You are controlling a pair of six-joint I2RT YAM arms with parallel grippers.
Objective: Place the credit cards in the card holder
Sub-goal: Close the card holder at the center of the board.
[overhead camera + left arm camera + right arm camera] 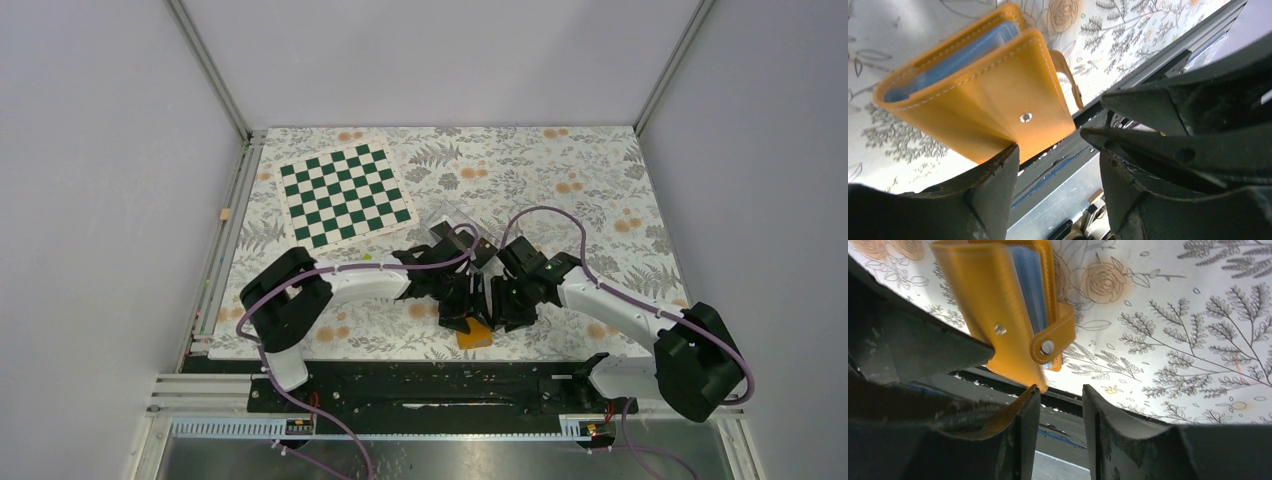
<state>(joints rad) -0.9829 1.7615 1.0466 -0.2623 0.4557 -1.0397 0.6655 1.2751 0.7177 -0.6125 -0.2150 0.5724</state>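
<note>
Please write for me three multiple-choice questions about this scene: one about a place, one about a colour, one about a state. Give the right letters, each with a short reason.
1. Where is the wallet? A: on the checkerboard. B: at the near edge of the table. C: at the far right corner.
2. What colour are its pockets? A: red. B: green. C: light blue.
3. How is its strap? A: snapped shut. B: unfastened. C: torn off.

1 B: the top view shows it by the front edge.
2 C: blue shows between the orange covers.
3 B: the strap hangs loose with its snap bare.
</note>
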